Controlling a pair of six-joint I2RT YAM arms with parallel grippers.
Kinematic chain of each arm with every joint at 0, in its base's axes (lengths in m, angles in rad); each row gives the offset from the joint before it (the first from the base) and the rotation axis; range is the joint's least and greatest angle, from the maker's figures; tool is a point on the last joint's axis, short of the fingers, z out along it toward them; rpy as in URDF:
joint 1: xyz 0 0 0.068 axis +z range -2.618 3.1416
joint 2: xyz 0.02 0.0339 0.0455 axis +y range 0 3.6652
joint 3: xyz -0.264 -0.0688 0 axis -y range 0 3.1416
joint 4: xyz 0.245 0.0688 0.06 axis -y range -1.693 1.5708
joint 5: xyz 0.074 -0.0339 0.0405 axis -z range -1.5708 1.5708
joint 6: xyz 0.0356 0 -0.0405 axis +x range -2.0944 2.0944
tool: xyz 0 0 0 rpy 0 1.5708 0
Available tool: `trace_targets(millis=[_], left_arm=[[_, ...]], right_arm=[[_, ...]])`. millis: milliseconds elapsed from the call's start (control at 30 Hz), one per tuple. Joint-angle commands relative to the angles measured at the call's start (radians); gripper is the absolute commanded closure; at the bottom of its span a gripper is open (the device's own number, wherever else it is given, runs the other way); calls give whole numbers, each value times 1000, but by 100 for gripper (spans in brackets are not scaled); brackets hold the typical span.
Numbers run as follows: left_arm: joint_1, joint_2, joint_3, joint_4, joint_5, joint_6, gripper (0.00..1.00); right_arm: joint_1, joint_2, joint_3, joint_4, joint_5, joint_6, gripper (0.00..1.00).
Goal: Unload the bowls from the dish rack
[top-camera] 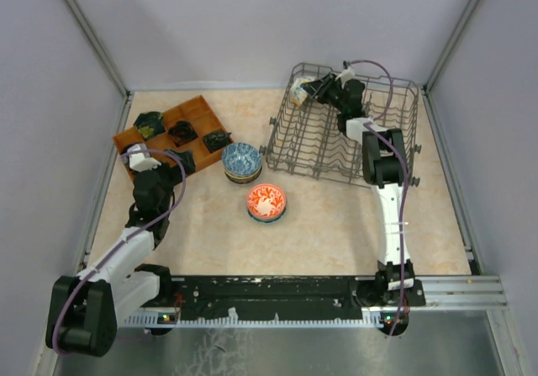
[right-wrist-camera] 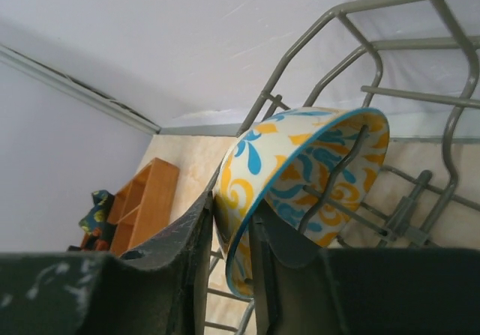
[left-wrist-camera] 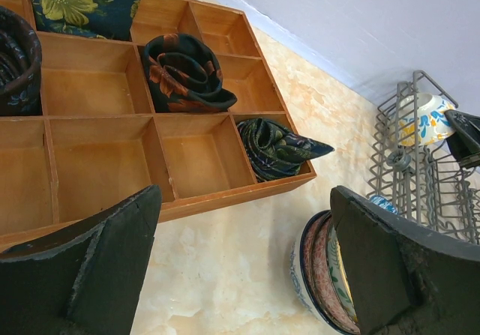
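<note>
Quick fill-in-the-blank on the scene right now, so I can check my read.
The right pincer grips the yellow-blue bowl by its ____. That bowl stands in the dish rack, at its far-____ corner. The left pincer is ____. In the stack, the top bowl is ____-and-white.
Missing: rim; left; open; blue.

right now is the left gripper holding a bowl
No, the left gripper is open, with nothing between its jaws.

Pale grey walls (top-camera: 252,23) rise along the top and both sides of the frame. A beige marbled tabletop (top-camera: 336,233) fills the centre.
</note>
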Motion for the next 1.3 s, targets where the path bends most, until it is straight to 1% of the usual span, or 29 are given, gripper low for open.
trace_targets(millis=[0, 233, 767, 1133, 1267], left_arm=[[6, 4, -7, 37, -8, 10, 1], [6, 1, -8, 35, -11, 10, 1], [6, -26, -5, 11, -10, 8, 1], [6, -46, -3, -6, -8, 5, 1], [6, -52, -3, -10, -8, 5, 1]], right_arm=[[-8, 3, 19, 119, -7, 40, 79], [-13, -7, -32, 294, -21, 138, 92], [-14, -102, -94, 506, -65, 208, 95], [-14, -141, -104, 604, -93, 266, 100], [-14, -176, -125, 652, -114, 270, 100]])
